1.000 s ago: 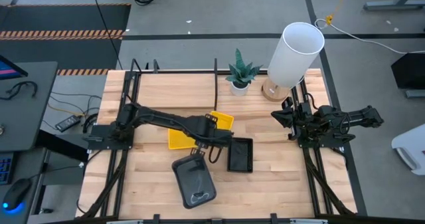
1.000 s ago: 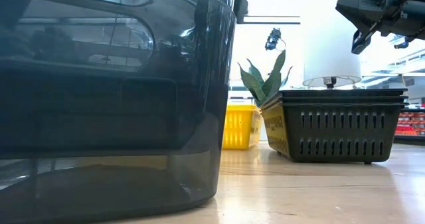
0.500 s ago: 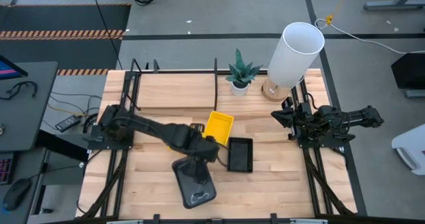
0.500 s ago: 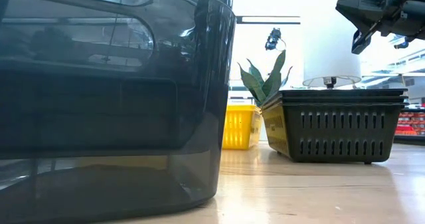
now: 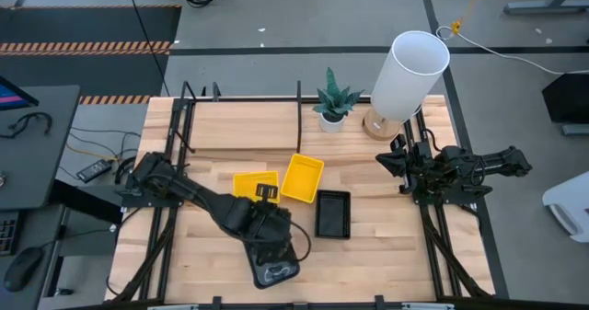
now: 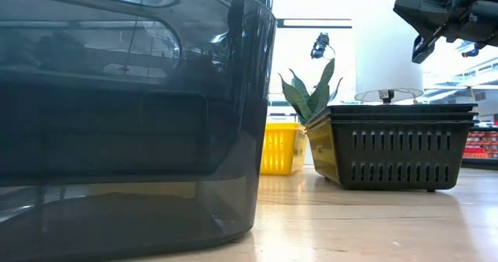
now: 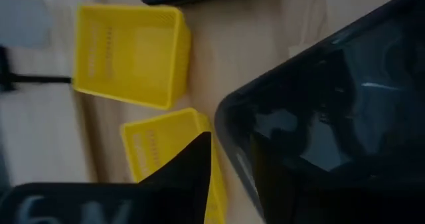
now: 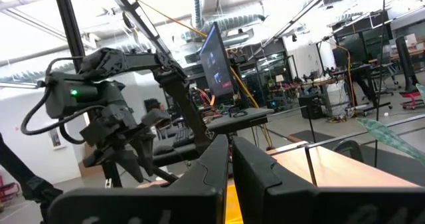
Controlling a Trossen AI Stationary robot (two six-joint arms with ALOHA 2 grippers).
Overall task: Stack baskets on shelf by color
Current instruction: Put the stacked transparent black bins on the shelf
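In the high view the dark grey basket [image 5: 276,259] lies flat near the table's near edge; it fills the low view's left [image 6: 132,122]. My left gripper [image 5: 267,229] hovers over its far end, open. In the left wrist view [image 7: 229,174] one finger [image 7: 192,174] stands outside the basket's rim [image 7: 232,127] and the other shows dimly over the basket. Two yellow baskets [image 5: 255,186] [image 5: 302,177] and a black slatted basket [image 5: 332,213] rest on the table. The shelf [image 5: 244,126] is at the far left. My right gripper [image 5: 398,163] waits shut at the right edge. My left gripper slants down at the dark grey basket's far rim [image 7: 232,127], one finger outside and one over the basket. I cannot tell whether either finger touches the rim. The basket rests flat on the table.
A white plant pot [image 5: 333,117] and a large white cylinder lamp [image 5: 408,75] stand at the far right. In the low view the black basket [image 6: 393,149] shows two stacked rims. Bare wood lies at the near right and along the left side.
My left gripper has swung from over the yellow baskets toward the table's near edge and risen over the dark grey basket's far end. The left yellow basket, partly covered by the arm before, now shows mostly.
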